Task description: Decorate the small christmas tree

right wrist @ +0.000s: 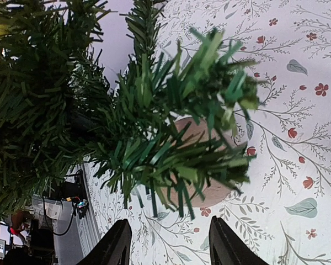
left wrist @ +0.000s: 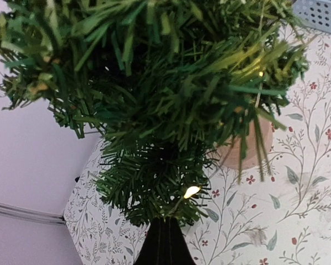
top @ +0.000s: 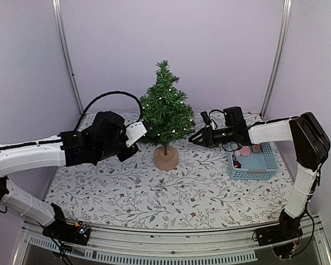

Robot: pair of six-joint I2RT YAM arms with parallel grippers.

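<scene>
Top view: soft, even light, no glare. Faint shadows on the tablecloth (top: 127, 187). Tiny lit dots speckle the small christmas tree (top: 165, 110).

Left wrist: needles across top of frame blurred. One warm bulb (left wrist: 191, 191) glows, lower centre.

Right wrist: near branches soft, cloth print at right sharp.

Lab test booth: plain lilac walls (top: 209, 44), aluminium posts (top: 66, 55), floral tablecloth (top: 154, 193).
</scene>
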